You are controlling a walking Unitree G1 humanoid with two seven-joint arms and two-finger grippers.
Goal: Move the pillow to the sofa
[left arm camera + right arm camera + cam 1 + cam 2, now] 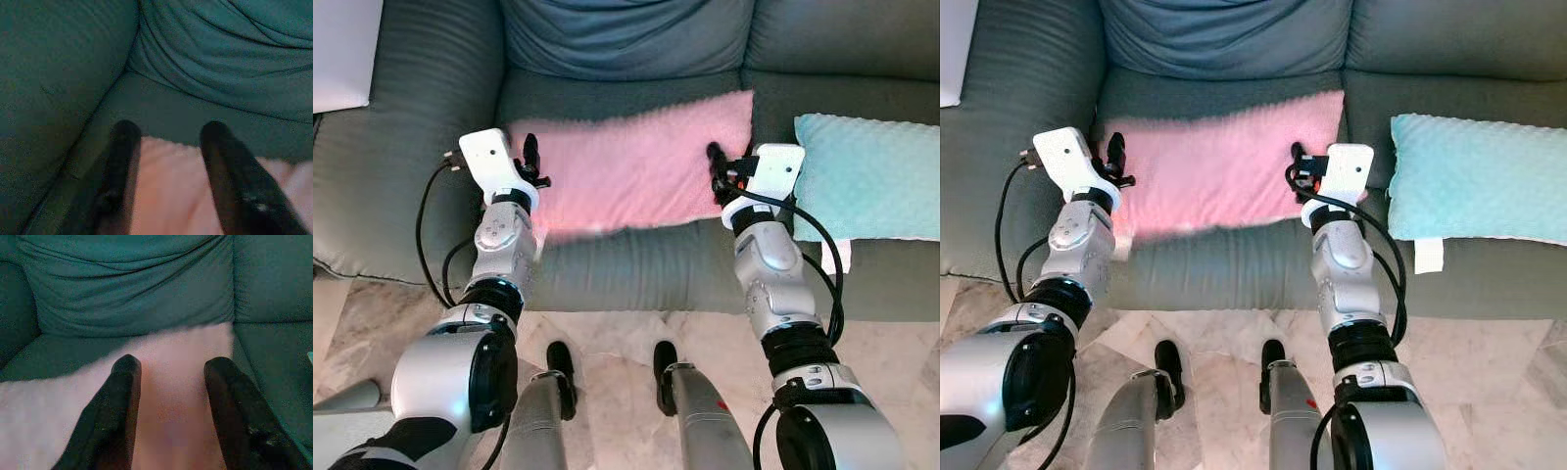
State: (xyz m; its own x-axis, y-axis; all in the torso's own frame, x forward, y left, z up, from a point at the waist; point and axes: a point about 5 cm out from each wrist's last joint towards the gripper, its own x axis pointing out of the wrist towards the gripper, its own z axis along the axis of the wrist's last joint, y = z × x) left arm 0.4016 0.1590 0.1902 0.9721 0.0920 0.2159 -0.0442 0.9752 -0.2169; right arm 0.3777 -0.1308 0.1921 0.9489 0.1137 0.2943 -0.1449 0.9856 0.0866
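Observation:
A pink fuzzy pillow is dropping onto the left seat of the grey-green sofa. My left gripper hovers at the pillow's left edge, fingers open with pink fabric showing between them. At the pillow's right edge sits my right gripper, also open, its fingers spread over the pink surface. Neither gripper is closed on the pillow.
A mint-green pillow rests on the sofa seat to the right. The sofa back cushion rises behind the pink pillow. Marble floor and my own legs are below the sofa's front edge.

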